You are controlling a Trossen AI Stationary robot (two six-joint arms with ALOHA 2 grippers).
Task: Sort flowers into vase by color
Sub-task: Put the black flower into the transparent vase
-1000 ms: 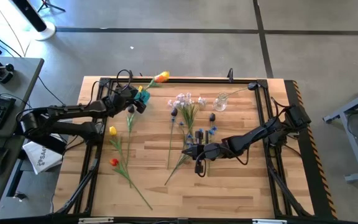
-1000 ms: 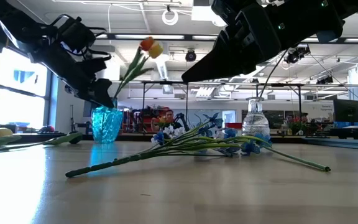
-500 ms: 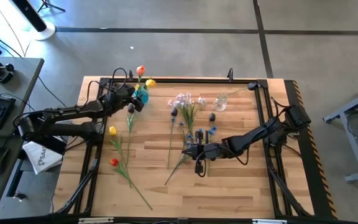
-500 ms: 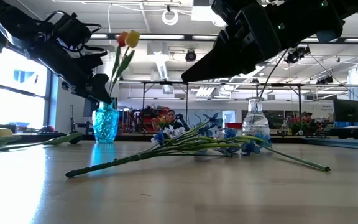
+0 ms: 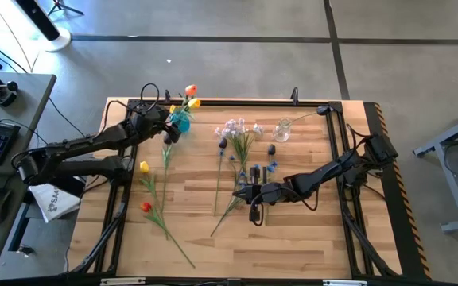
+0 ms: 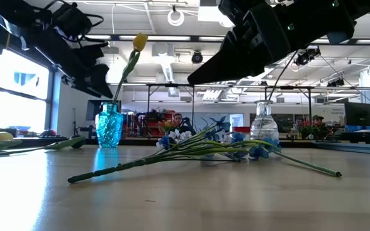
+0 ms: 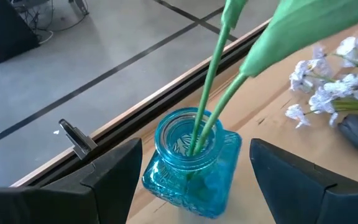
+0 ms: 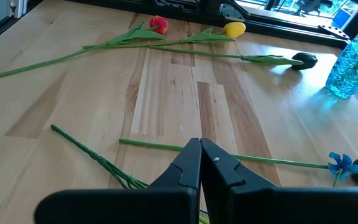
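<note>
Two flowers [image 5: 189, 97] stand in a vase [image 5: 180, 121] near the table's [image 5: 308, 238] far left corner; other stems [image 5: 164, 213] lie mid-table.

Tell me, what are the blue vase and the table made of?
The blue vase looks like tinted glass: see-through, shiny, with a bumpy pattern, and the stems show through its neck. It could be clear plastic. The table looks like pale wood: glued strips with visible grain and a smooth, dull finish.

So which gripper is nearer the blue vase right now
Left. The left gripper, open, sits right beside the blue vase; the right gripper, shut, is across the table among the blue flowers.
</note>
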